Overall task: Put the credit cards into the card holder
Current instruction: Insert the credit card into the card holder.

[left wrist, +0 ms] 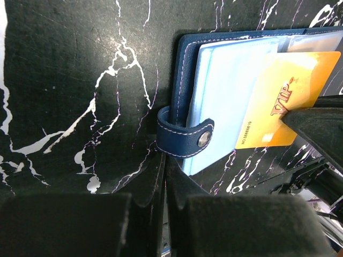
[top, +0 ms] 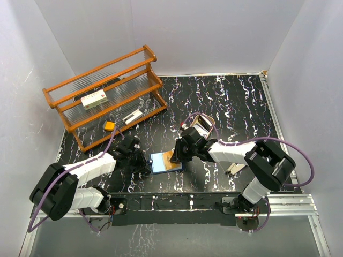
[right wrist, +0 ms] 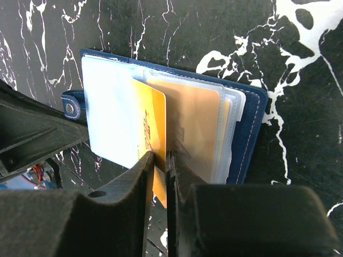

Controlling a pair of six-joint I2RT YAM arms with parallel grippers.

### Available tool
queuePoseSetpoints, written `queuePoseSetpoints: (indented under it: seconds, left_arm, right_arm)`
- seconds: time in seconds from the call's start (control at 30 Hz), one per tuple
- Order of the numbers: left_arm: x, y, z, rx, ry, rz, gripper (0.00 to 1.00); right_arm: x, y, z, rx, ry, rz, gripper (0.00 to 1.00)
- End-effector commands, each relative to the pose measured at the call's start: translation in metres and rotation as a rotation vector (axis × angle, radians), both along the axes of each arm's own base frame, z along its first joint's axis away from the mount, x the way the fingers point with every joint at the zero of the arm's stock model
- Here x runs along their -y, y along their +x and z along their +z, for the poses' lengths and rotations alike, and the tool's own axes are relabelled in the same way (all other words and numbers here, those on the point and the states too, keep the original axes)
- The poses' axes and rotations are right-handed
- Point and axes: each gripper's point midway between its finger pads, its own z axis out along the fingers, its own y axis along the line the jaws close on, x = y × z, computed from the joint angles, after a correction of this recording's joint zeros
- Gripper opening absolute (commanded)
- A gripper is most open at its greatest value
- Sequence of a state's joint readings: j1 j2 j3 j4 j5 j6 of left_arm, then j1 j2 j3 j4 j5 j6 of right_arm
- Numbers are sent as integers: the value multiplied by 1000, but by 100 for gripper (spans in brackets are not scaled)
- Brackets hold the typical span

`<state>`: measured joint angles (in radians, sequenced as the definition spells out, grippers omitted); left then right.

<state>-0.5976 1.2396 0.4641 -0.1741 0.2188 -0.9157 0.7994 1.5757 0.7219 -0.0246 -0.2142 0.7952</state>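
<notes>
The small navy-blue folding card holder, of grained leather-like material with pale stitching, lies open on the black table with white marble veins, between the two arms. Inside it are light blue, frosted plastic sleeves. A thin, glossy gold plastic card stands tilted on its edge, partly among the sleeves. The right pincer has its padded fingers narrowly on both sides of this card's lower corner; whether they press it I cannot tell. The left pincer is closed together, its tips just beside the holder's rounded strap with a metal snap. Only the left wrist view shows the letters VIP on the gold card. Only the right wrist view shows a flat tan card behind a sleeve. The view from above also shows a wooden rack with clear shelves at the far left.
</notes>
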Motion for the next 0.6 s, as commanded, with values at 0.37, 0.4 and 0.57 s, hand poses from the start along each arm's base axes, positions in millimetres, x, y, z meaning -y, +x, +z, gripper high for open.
queuePoseSetpoints:
  seconds: [0.37, 0.4, 0.57]
  left_arm:
    - [-2, -12, -9, -52, -4, 8, 0]
    - [-1, -12, -9, -55, -12, 9, 0]
    - [0, -14, -10, -60, -29, 16, 0]
  right_arm:
    - [-4, 2, -7, -5, 11, -23, 14]
    - [-3, 3, -6, -1, 12, -33, 14]
    - [-5, 4, -7, 1, 27, -46, 13]
